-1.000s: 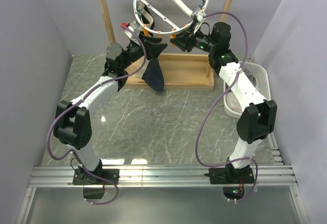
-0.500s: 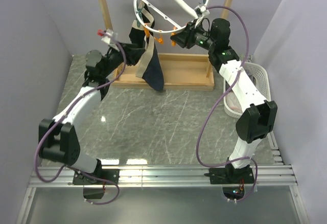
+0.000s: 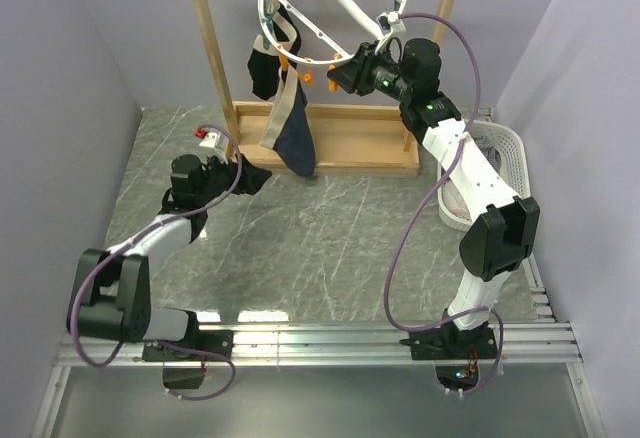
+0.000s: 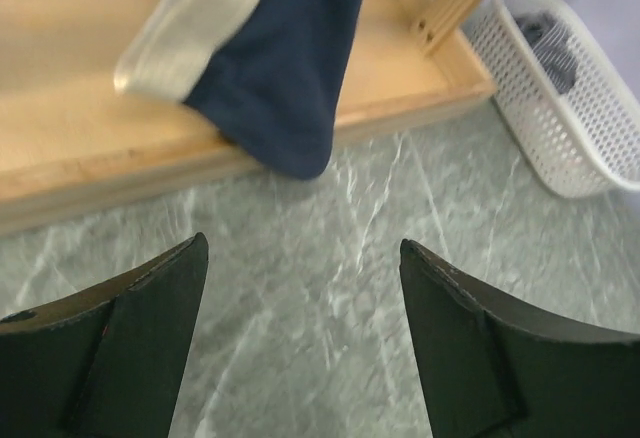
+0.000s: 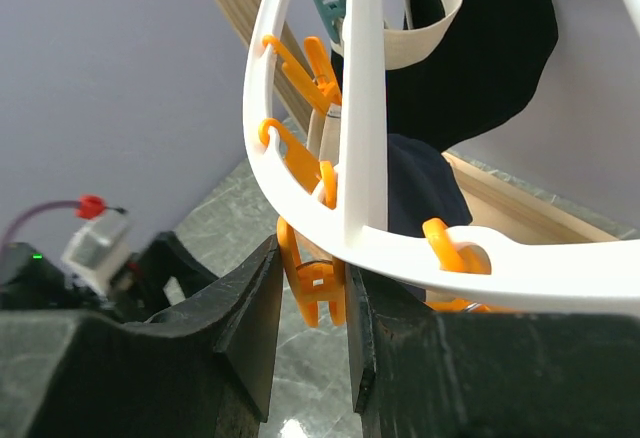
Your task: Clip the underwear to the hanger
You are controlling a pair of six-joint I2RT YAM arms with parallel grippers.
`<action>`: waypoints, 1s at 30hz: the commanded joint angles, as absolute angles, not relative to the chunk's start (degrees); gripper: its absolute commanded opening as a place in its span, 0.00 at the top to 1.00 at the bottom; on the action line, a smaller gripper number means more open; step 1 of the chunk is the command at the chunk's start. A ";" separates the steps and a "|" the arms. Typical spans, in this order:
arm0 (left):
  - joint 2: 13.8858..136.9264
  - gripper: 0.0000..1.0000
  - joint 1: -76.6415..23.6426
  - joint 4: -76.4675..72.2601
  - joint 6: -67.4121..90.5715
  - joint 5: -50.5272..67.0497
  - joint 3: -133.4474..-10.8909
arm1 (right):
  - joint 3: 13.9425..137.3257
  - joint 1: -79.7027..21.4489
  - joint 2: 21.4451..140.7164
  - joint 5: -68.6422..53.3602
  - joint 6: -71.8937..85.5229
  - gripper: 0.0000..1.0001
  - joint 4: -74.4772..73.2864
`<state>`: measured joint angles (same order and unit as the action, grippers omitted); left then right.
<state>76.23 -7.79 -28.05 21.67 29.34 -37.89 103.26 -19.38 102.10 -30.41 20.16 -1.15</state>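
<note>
– Underwear (image 3: 292, 130): which way does it lie from each gripper?

– Start at the left gripper (image 4: 300, 250). Its jaws stand wide apart with nothing between them, low over the table (image 3: 330, 238), toward the far left corner. From there the cloth lies ahead and upward, well apart. Its wrist view catches only the lower tip, hanging over the near edge of the wooden tray (image 3: 350, 148).

– And the other arm?

– The right gripper (image 5: 311, 270) is pressed together on an orange clip (image 5: 312, 296) under the rim of the white hanger (image 5: 362, 108). Navy cloth hangs to the left of that clip, so this arm is not much the nearer.

– How does the garment hang?

– Its long axis runs up and down, with the beige band along its left side. The top end is at the ring, beside a black garment (image 3: 265, 70).

– Does the clip actually bite the cloth?

– I can't tell, because the fingers cover the clip's mouth. My guess is that the clipping is not yet done. If so, the next move is for the left arm to go to the hanging cloth while the right keeps holding the clip.
</note>
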 commanded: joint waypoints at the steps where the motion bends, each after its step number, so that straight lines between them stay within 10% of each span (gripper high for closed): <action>1: 80.58 0.17 -6.77 -38.22 23.45 33.31 -36.92 | 105.29 -18.81 100.55 -26.72 21.62 1.00 0.79; 15: 102.21 0.15 -4.48 -54.75 24.01 43.39 -44.91 | 105.64 -18.90 100.55 -28.83 20.74 1.00 1.50; 30: 99.84 0.21 -0.18 -33.42 -9.37 52.64 -58.34 | 106.08 -18.90 100.37 -30.50 19.07 1.00 1.41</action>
